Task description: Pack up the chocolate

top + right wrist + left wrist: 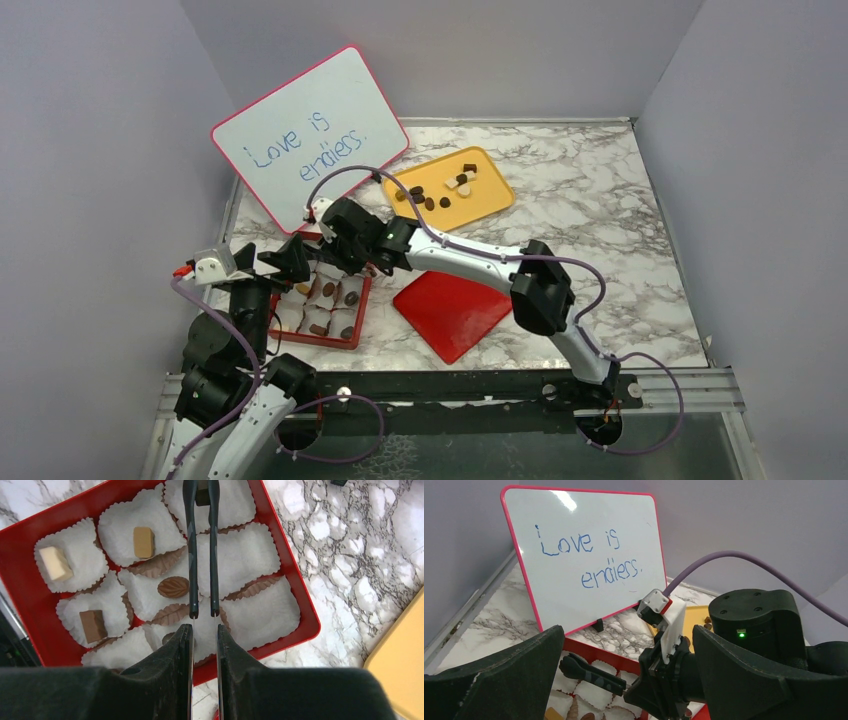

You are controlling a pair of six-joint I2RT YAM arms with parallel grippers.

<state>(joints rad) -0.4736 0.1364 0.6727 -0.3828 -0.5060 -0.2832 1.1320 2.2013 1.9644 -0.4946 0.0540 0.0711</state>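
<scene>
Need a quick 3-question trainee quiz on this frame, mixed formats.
1. True or false: the left claw is shut.
2. The right claw grips: A tongs, B spoon, C brush.
3. Fill in: the loose chocolates lie on the ___ tray.
Key: 1 false, it is open; 2 A; 3 yellow.
</scene>
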